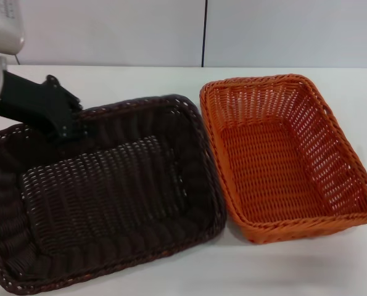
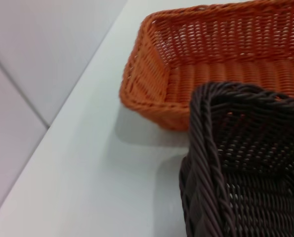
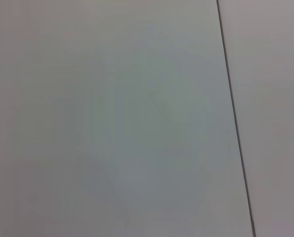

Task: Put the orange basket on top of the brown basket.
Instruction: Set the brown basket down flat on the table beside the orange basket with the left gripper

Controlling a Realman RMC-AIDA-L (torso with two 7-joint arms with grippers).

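The brown basket (image 1: 109, 197) fills the left half of the head view and looks raised off the white table, tilted toward me. My left gripper (image 1: 70, 127) is at the basket's far left rim, shut on the braided edge. The orange basket (image 1: 282, 154) rests flat on the table just to the right, its long side nearly touching the brown one. The left wrist view shows a corner of the brown basket (image 2: 245, 163) close up, casting a shadow on the table, with the orange basket (image 2: 186, 74) beyond it. My right gripper is out of view.
White table (image 1: 140, 80) runs back to a pale panelled wall (image 1: 109, 31). Bare table (image 2: 97, 173) lies beside both baskets in the left wrist view. The right wrist view shows only pale wall panels (image 3: 112, 123) with thin seams.
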